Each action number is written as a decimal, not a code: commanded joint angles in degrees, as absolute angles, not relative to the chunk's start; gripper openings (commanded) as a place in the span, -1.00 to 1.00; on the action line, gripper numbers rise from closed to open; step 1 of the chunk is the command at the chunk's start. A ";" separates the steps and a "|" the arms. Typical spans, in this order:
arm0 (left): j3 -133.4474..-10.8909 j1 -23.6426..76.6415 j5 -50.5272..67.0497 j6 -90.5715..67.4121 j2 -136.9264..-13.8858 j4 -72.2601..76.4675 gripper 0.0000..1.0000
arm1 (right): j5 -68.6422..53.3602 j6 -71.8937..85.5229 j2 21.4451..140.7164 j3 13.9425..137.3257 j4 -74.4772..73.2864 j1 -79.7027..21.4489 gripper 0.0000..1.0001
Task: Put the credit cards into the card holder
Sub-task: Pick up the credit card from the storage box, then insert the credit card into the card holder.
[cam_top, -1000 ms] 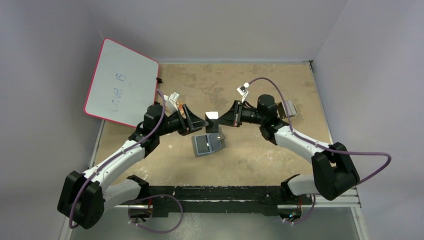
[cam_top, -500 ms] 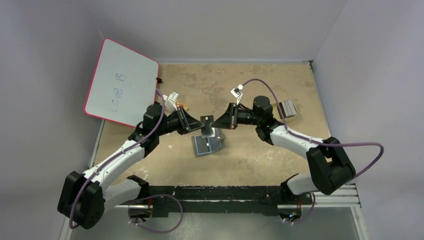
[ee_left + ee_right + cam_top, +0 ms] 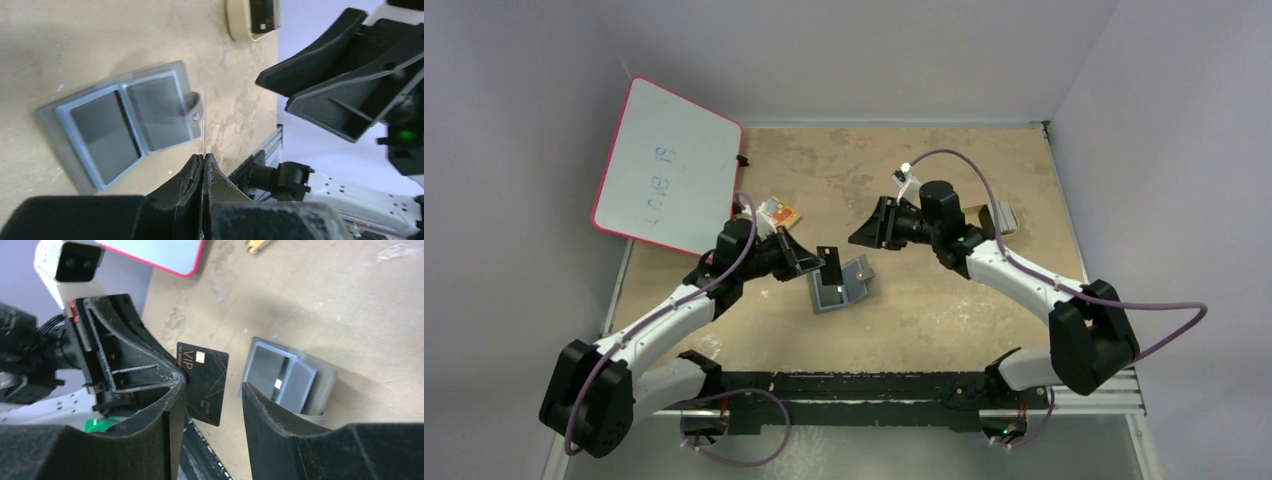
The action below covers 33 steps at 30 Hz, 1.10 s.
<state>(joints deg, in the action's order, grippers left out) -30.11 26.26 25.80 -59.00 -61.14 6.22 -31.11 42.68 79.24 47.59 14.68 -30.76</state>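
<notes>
One card (image 3: 202,382) pinched by left gripper (image 3: 203,157); right gripper (image 3: 856,238) spread, apart. Tilt card flatter, line its edge with a holder (image 3: 125,125) pocket, mouth likely near fold, slide in.

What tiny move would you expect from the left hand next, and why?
Probably tip the card down and ease its edge toward a pocket of the open card holder. The left hand pinches it close by the holder, and the right hand is open, apart from it.
</notes>
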 commanded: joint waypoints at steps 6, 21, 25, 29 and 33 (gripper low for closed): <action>-27.63 25.93 22.22 -56.57 -68.71 6.09 -1.00 | -13.30 35.11 89.36 61.75 -4.11 -38.87 -0.06; -26.06 25.93 23.36 -57.30 -72.65 10.08 -1.00 | 3.38 34.01 99.36 71.55 -21.61 -45.07 -0.14; -25.25 26.00 25.44 -59.11 -74.59 13.28 -1.00 | 4.90 33.92 98.79 71.63 -23.13 -45.13 -0.22; -24.82 25.95 25.95 -60.41 -74.77 14.85 -1.00 | 5.70 33.97 98.97 71.50 -23.53 -45.15 -0.27; -25.78 26.00 25.69 -60.55 -74.21 14.25 -1.00 | 6.05 34.15 100.25 70.75 -23.33 -45.11 -0.34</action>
<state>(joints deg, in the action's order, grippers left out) -24.84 26.26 24.75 -59.53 -74.94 10.39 3.77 34.41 100.82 69.65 -22.24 -45.21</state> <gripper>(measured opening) 0.007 0.353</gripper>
